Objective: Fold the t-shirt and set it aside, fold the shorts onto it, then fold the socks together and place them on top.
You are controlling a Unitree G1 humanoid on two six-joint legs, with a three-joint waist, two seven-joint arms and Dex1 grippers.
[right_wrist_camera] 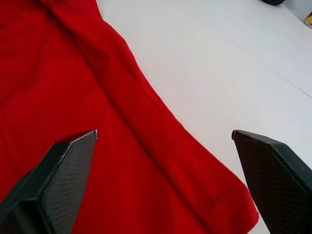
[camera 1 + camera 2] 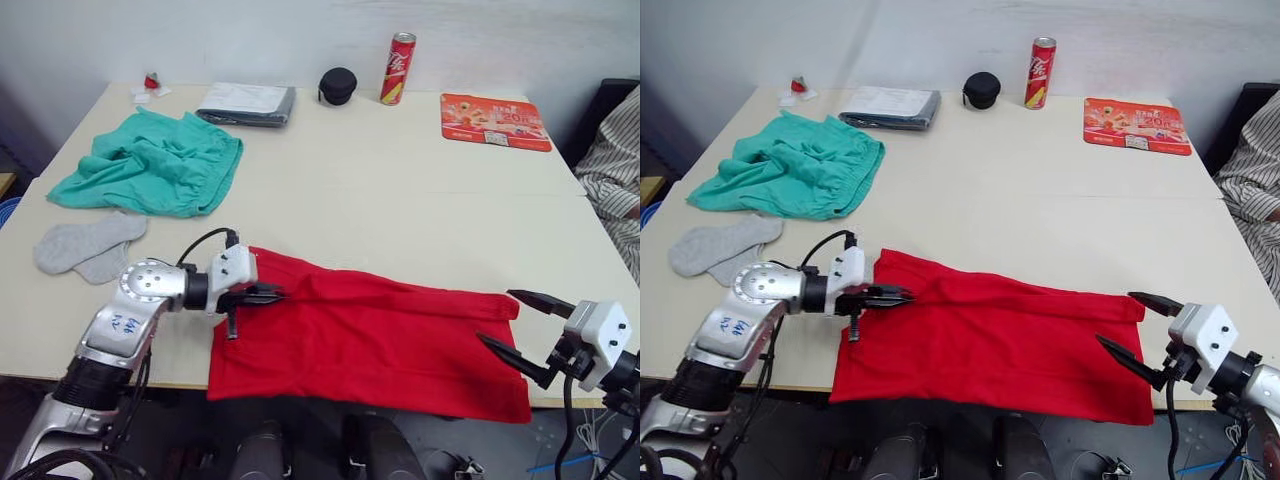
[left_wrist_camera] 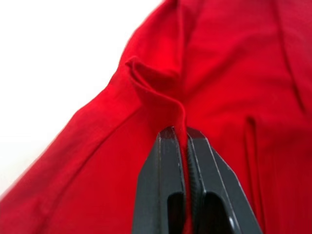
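Observation:
The red t-shirt [image 2: 380, 340] lies folded lengthwise along the table's near edge, its front hem hanging slightly over. My left gripper [image 2: 268, 295] is shut on a raised fold of the t-shirt [image 3: 161, 97] near its left end. My right gripper [image 2: 520, 325] stands open beside the shirt's right end, one finger above the cloth and one past its far edge, holding nothing. The teal-green shorts [image 2: 150, 165] lie crumpled at the far left. The light-grey socks [image 2: 88, 245] lie overlapped near the left edge, just in front of the shorts.
A folded grey cloth [image 2: 247, 104], a black round case [image 2: 338, 86] and a red can [image 2: 398, 68] stand along the table's far side. A red mat [image 2: 495, 121] lies at the far right. A person's striped sleeve [image 2: 612, 170] shows at the right edge.

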